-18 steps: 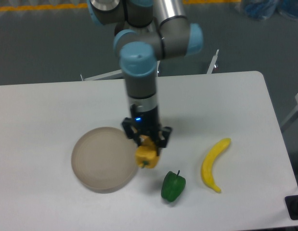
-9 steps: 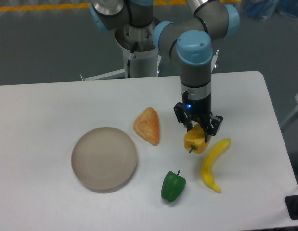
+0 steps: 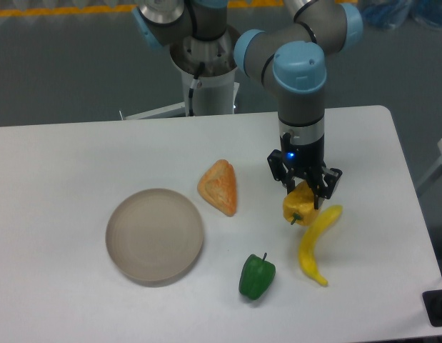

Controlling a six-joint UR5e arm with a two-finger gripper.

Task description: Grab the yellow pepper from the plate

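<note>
The yellow pepper [image 3: 298, 207] is small and blocky with a short greenish stem at its lower left. My gripper [image 3: 303, 191] is shut on it from above and holds it over the table, right beside the upper end of the banana. The plate [image 3: 155, 234] is round, beige-grey and bare, at the front left of the table, far to the left of the gripper. The fingers cover the pepper's top.
A long curved yellow banana [image 3: 315, 243] lies just below right of the held pepper. A green bell pepper [image 3: 257, 276] sits at the front centre. An orange triangular bread piece [image 3: 220, 187] lies between plate and gripper. The table's right edge is close.
The gripper carried the yellow pepper from the plate's right rim far to the right, and since half a second ago a little further right. The bread piece has come into view.
</note>
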